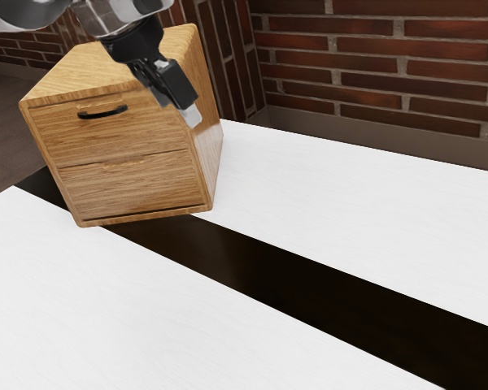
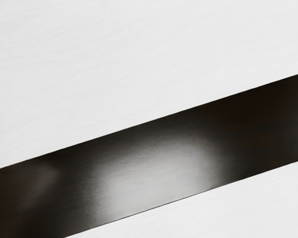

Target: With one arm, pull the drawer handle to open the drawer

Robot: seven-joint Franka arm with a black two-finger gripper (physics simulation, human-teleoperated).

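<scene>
Here, cabinet point(image 1: 130, 162) at 10 o'clock on table point(image 1: 350, 203); drawer point(image 1: 106, 134) shut, handle point(image 1: 102, 111) ungrasped. Pincer point(image 1: 189, 112) at handle's 3 o'clock, grip state indeterminable. Approach, grasp, pull all pending.

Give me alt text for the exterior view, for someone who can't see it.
A black robot tool hovers at a wooden cabinet's front corner, apart from the top drawer's black handle. The cabinet sits on a white table with a black stripe.
</scene>
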